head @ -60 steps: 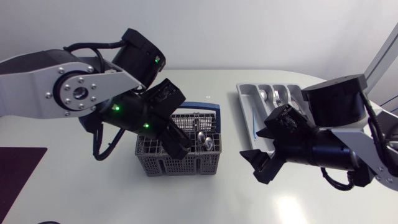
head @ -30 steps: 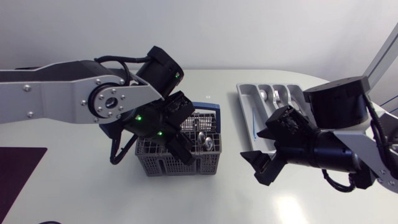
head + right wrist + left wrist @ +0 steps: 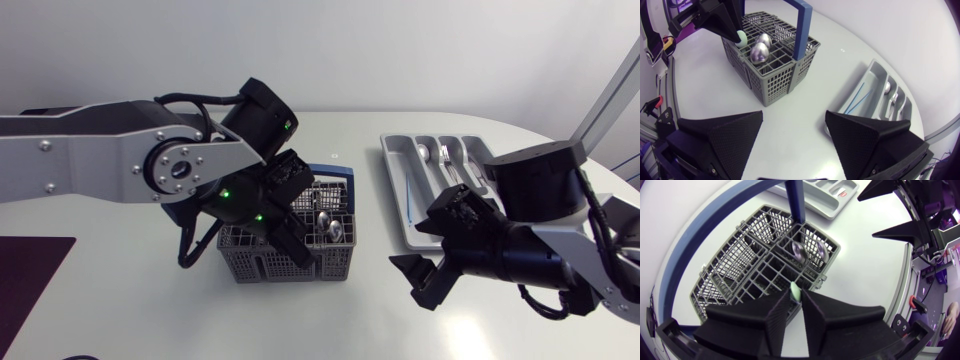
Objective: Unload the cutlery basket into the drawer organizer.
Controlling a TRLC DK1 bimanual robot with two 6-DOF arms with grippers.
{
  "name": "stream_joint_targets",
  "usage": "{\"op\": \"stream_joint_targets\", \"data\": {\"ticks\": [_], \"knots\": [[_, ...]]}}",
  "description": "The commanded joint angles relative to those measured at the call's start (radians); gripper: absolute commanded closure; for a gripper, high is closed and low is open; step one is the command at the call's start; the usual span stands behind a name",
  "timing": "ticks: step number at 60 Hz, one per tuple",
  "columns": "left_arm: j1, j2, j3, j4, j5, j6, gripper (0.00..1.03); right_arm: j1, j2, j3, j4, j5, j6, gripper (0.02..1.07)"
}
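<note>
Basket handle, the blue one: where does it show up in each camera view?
Head view: blue handle over the cutlery basket, beside the left arm.
Left wrist view: ahead of the left gripper gripping a pale green utensil, past the spoon bowls.
Right wrist view: ahead of the right gripper, arching over the basket.
Shared landmark: the two spoon bowls beside the handle.

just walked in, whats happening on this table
A two-armed robot is emptying a cutlery basket into a drawer organizer. The left end effector is down at the basket, shut on a pale green utensil that stands in one compartment. Two spoons sit in the basket beside it. The right end effector hangs open over the table between basket and organizer, holding nothing. The organizer already holds some cutlery.
</note>
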Motion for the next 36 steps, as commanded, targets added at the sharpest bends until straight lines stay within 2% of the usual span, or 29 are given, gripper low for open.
{"op": "stream_joint_targets", "data": {"ticks": [1, 14, 25, 36], "knots": [[-0.004, 0.015, -0.028, -0.002, -0.007, -0.008, 0.9, 0.006, -0.011, -0.024, 0.014, 0.01, 0.02, 0.17], [0.012, 0.015, -0.034, -0.006, 0.008, 0.007, 0.93, 0.008, -0.019, -0.019, 0.014, 0.012, 0.02, 0.17], [0.061, -0.039, -0.043, -0.005, 0.106, 0.022, 0.93, 0.009, -0.016, -0.022, 0.017, 0.012, 0.019, 0.17], [0.098, -0.114, -0.058, -0.003, 0.151, 0.03, 0.93, 0.011, -0.002, -0.03, 0.034, 0.012, 0.017, 0.17]]}}
